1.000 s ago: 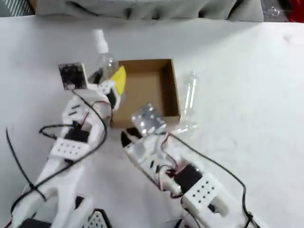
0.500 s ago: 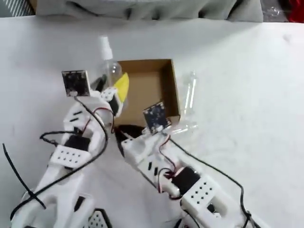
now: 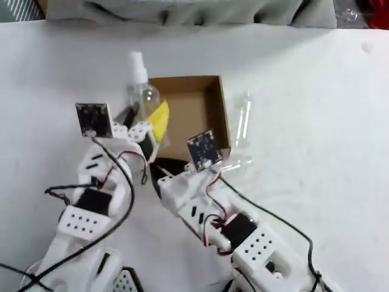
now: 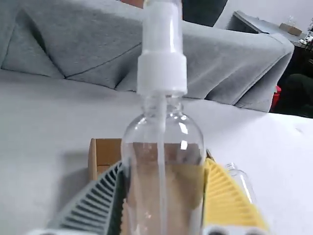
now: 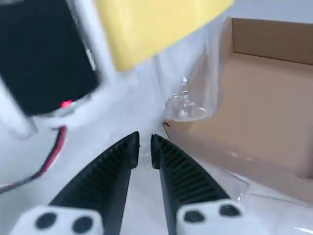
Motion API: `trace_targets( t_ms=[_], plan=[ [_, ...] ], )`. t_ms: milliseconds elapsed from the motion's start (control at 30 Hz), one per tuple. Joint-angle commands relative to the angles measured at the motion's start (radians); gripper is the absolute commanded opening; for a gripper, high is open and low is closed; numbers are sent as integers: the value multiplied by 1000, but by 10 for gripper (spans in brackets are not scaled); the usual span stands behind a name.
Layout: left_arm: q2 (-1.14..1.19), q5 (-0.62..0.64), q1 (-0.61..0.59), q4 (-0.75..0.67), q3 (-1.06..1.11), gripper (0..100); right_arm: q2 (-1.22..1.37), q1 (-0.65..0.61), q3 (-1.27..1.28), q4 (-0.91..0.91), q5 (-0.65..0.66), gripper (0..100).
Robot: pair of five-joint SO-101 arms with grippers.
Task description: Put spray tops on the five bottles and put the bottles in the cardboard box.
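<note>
**Capped bottle gripped at the box's edge**

The left gripper [image 4: 164,192] has its yellow and grey fingers clamped around a clear bottle [image 4: 164,161], with the white spray top [image 4: 161,54] sticking out past them. Seen from above, the bottle is at the left wall of the cardboard box [image 3: 216,115]. The right gripper [image 5: 145,146] has its black fingers all but closed on nothing, near the bottle's base. A second bottle [image 3: 242,131] lies on the counter [image 3: 304,91] on the box's other side.

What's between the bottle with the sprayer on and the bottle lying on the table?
The cardboard box, open side up, sits between the sprayer bottle and the lying bottle, in the high view.
</note>
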Motion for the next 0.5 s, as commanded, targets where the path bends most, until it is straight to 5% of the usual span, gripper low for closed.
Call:
trace_targets(
  t_ms=[0,467],
  plan=[
    [-84,6,33,31,-6,20,-21,5,-12,-19,-9,18],
    [-297,-80,97,290,-5,20,-21,21,-12,-21,-8,18]
  ],
)
